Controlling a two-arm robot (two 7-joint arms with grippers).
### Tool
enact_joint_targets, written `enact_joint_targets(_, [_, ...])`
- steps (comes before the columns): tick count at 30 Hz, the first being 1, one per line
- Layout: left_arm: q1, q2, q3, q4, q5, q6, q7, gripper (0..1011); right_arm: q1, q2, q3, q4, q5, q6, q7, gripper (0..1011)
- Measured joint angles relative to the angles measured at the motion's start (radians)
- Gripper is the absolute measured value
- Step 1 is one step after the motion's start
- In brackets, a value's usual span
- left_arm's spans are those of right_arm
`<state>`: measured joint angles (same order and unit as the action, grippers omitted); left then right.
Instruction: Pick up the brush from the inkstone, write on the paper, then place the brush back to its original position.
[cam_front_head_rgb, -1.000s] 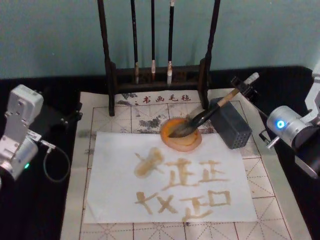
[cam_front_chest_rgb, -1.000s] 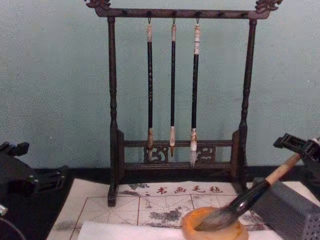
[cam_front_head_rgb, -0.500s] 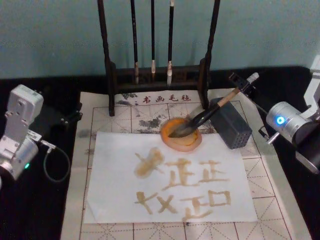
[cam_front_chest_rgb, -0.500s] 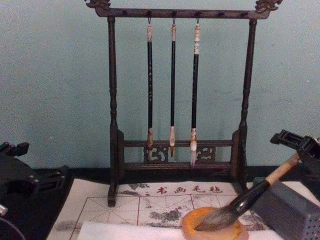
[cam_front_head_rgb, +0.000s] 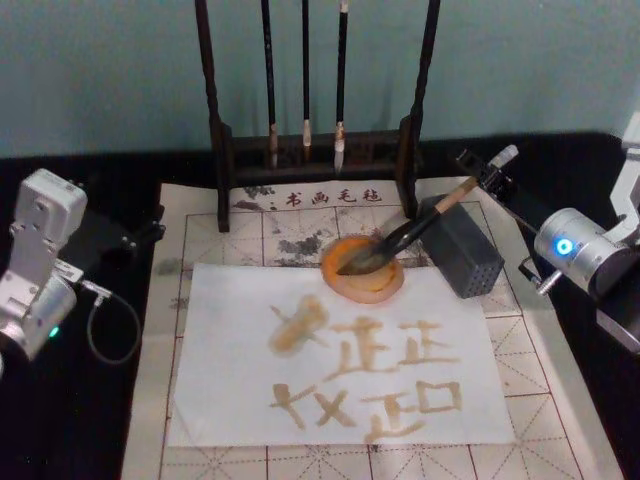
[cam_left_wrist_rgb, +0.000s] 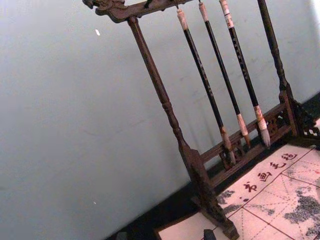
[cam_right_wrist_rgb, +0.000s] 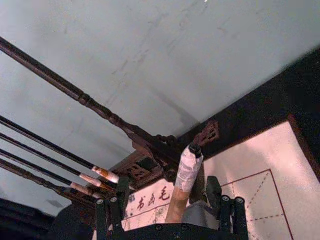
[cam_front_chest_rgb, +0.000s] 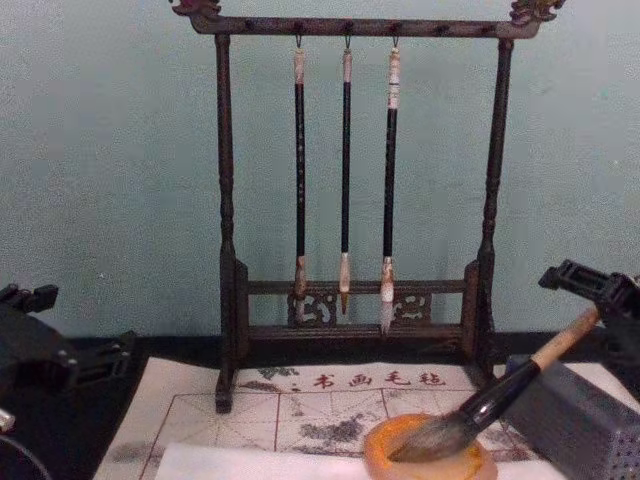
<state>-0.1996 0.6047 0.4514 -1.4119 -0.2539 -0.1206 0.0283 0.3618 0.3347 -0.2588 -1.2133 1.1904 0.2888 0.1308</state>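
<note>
The brush (cam_front_head_rgb: 400, 235) lies slanted, its grey-brown tuft in the orange inkstone (cam_front_head_rgb: 345, 283) and its wooden handle propped on a grey block. My right gripper (cam_front_head_rgb: 487, 170) is open at the handle's white-capped end (cam_right_wrist_rgb: 189, 167), one finger on each side and gaps between. From the chest the brush (cam_front_chest_rgb: 480, 410) rises from the inkstone (cam_front_chest_rgb: 385, 455) toward the right gripper (cam_front_chest_rgb: 590, 290). The white paper (cam_front_head_rgb: 230, 340) in front of the inkstone carries tan brushed characters. My left gripper (cam_front_head_rgb: 125, 235) is held still above the black cloth at the left.
A dark wooden rack (cam_front_head_rgb: 310, 140) with three slim hanging brushes stands behind the inkstone. The grey perforated block (cam_front_head_rgb: 462, 250) sits to the right of the inkstone. A cream grid mat (cam_front_head_rgb: 200, 240) lies under everything. A cable (cam_front_head_rgb: 110, 320) loops beside the left arm.
The right gripper has edged slightly leftward along the handle's end. Brush, inkstone and left arm have stayed in place.
</note>
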Motion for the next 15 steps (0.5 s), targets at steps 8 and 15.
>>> enact_joint_targets(8, [0.0, 0.0, 0.0, 0.0, 0.0, 0.0, 0.0, 1001, -0.015, 0.008, -0.01, -0.027, 0.021, 0.002, -0.035, 1000])
enact_joint_targets(15, [0.0, 0.0, 0.0, 0.0, 0.0, 0.0, 0.0, 1001, -0.017, 0.014, -0.024, -0.031, 0.031, -0.009, -0.052, 1000])
